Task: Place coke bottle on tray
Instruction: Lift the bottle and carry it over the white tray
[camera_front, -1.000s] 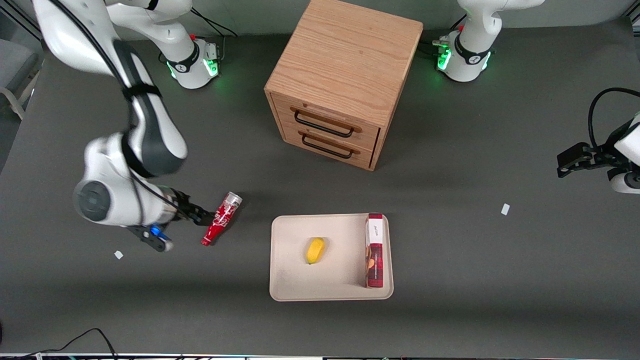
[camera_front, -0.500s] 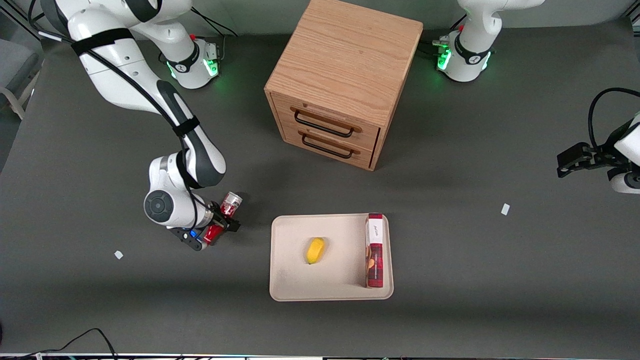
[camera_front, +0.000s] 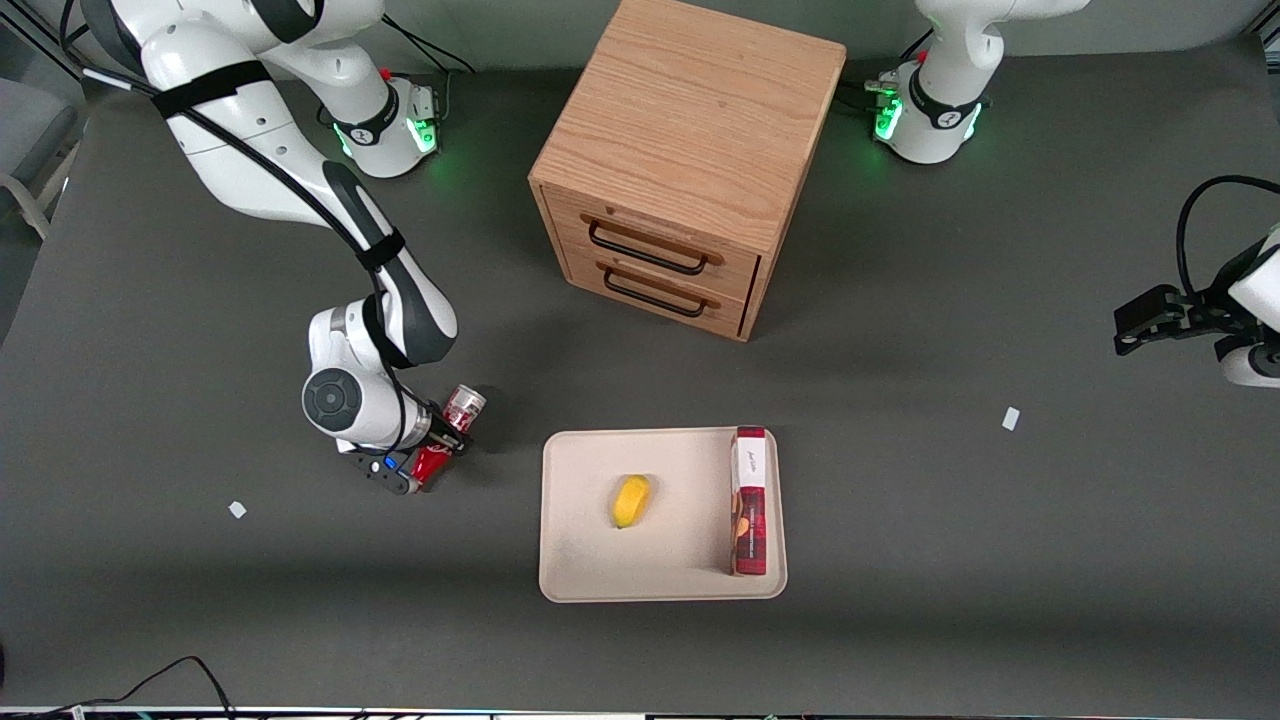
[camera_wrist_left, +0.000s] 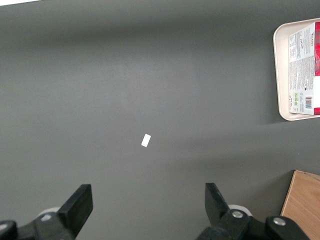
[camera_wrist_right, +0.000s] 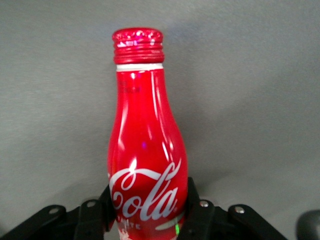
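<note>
The coke bottle (camera_front: 462, 407) lies on the dark table beside the tray, toward the working arm's end, with its silver base pointing away from the front camera. My right gripper (camera_front: 445, 436) is down over its middle, and the fingers (camera_wrist_right: 194, 201) press against both sides of the red body (camera_wrist_right: 145, 140) at the white script logo. The red cap points away from the wrist. The cream-beige tray (camera_front: 580, 560) lies flat nearer the table's middle, apart from the bottle. Its corner also shows in the left wrist view (camera_wrist_left: 280, 75).
On the tray lie a yellow fruit (camera_front: 631, 500) and a red-and-white box (camera_front: 749, 500) along one edge. A wooden two-drawer cabinet (camera_front: 690, 150) stands farther from the front camera than the tray. Small white scraps (camera_front: 237, 509) (camera_front: 1011, 418) lie on the table.
My right arm lowered the gripper over the bottle's middle. The fingers now sit against the bottle's sides. The bottle has stayed lying in place.
</note>
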